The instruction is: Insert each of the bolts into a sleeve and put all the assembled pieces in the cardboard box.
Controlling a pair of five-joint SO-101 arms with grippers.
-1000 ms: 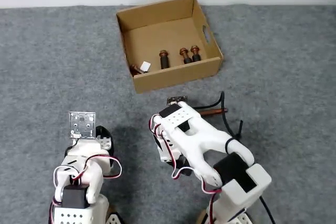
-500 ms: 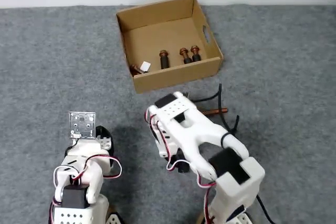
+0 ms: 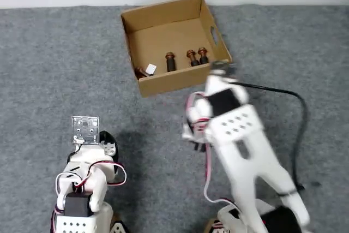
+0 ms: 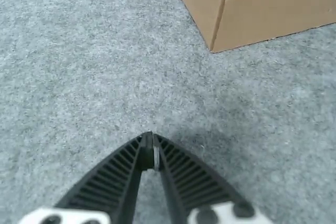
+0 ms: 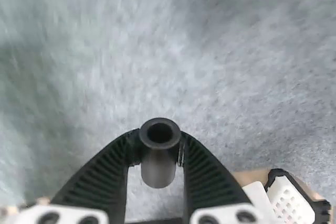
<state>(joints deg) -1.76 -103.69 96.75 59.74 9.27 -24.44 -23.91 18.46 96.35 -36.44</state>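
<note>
black sleeve [image 5: 157, 167]: judged a rigid, light tube with smooth, likely slippery walls. gripped across its mid-body by right fingers [image 5: 107, 169], over grey worktop [image 3: 54, 53] near cardboard box [image 3: 180, 78]. left fingers [image 4: 115, 174] closed, empty.

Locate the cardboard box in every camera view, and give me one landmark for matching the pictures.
High view: the cardboard box sits open at the top centre, beyond both arms.
Left wrist view: one corner and its outer wall lie on the carpet ahead of the shut left gripper.
Right wrist view: the right gripper grips a black sleeve over grey carpet.
Shared landmark: the copper-headed bolts inside the box, in the high and left wrist views.
</note>
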